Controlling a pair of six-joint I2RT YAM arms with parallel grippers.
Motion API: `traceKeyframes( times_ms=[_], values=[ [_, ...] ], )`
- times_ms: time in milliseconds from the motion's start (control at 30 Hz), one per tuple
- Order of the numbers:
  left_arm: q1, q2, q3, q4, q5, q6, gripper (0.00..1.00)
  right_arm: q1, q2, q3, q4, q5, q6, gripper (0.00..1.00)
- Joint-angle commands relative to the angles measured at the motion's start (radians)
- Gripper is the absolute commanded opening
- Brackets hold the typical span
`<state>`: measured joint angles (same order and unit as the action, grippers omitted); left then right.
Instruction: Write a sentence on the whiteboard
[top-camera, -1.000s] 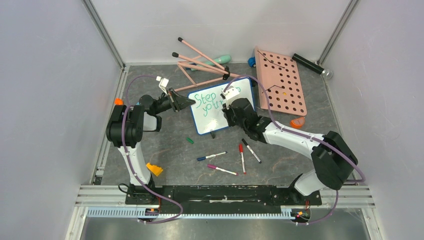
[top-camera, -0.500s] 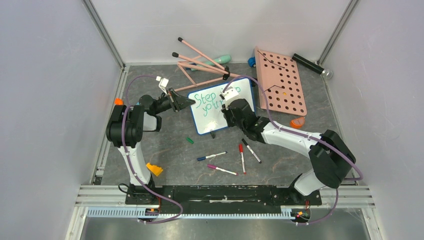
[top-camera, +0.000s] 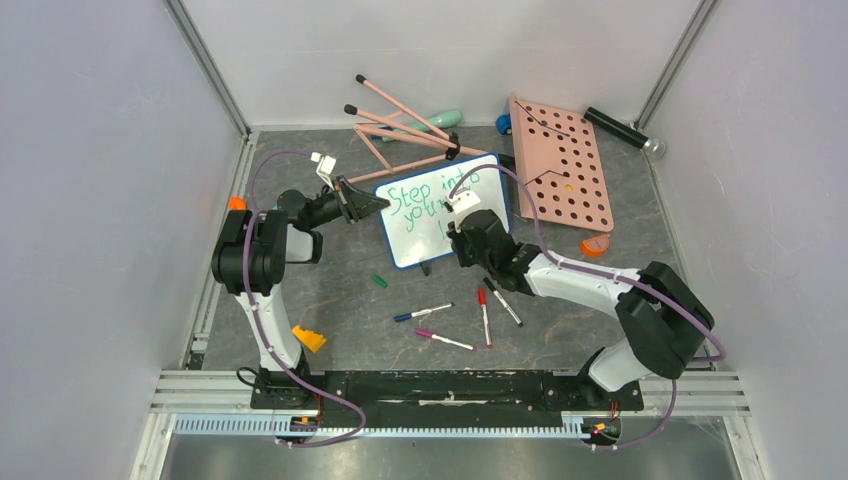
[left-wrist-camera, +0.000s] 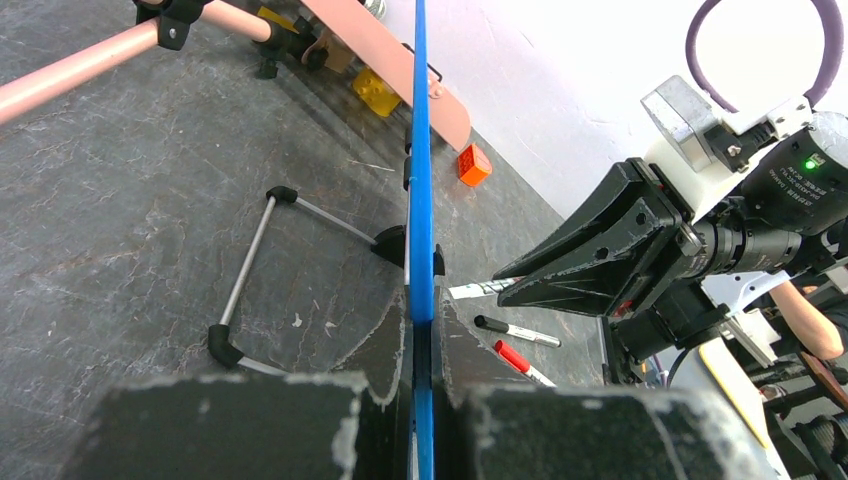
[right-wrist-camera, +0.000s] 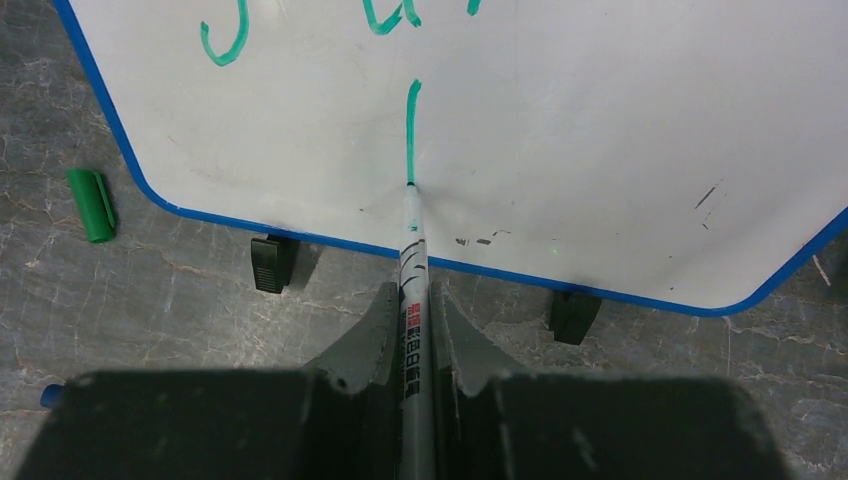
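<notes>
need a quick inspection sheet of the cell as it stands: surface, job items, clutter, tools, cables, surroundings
Surface: dark stone-patterned table, scratched.
Job's things: whiteboard propped on its feet; green writing in two lines, one stroke begun beneath; green marker tip on that stroke.
Clutter: four markers and a green cap before the whiteboard; pink holed board, pink rods and black torch behind.
Tools: left tool shut on the whiteboard's edge; right tool shut on the green marker.
Cables: purple cable along each arm; the right one arcs over the whiteboard's corner.
Surroundings: pale walls, metal rail at the near edge.
</notes>
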<state>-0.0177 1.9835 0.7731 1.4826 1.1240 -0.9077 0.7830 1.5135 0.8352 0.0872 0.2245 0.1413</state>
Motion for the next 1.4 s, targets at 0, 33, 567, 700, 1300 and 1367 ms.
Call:
traceKeyframes(
  times_ms=[0, 33, 567, 700, 1300, 1367],
  values=[
    [0.006, -0.006, 0.009, 0.074, 0.004, 0.047, 0.02, -0.002, -0.041, 0.047, 0.005, -0.009, 0.002, 0.0],
    [0.007, -0.005, 0.011, 0.074, 0.004, 0.047, 0.02, -0.002, -0.045, 0.052, 0.003, -0.009, -0.002, 0.0],
    [0.005, 0.011, 0.03, 0.074, 0.014, 0.03, 0.02, -0.002, -0.014, 0.139, -0.014, 0.041, -0.045, 0.0],
    [0.007, 0.01, 0.029, 0.074, 0.014, 0.03, 0.02, -0.004, 0.004, 0.15, -0.011, 0.047, -0.049, 0.0],
    [0.006, 0.018, 0.037, 0.074, 0.018, 0.023, 0.02, -0.01, 0.038, 0.164, -0.042, 0.128, -0.035, 0.0],
    [0.006, 0.018, 0.037, 0.074, 0.017, 0.023, 0.02, -0.012, 0.031, 0.155, -0.042, 0.132, -0.034, 0.0]
  ],
)
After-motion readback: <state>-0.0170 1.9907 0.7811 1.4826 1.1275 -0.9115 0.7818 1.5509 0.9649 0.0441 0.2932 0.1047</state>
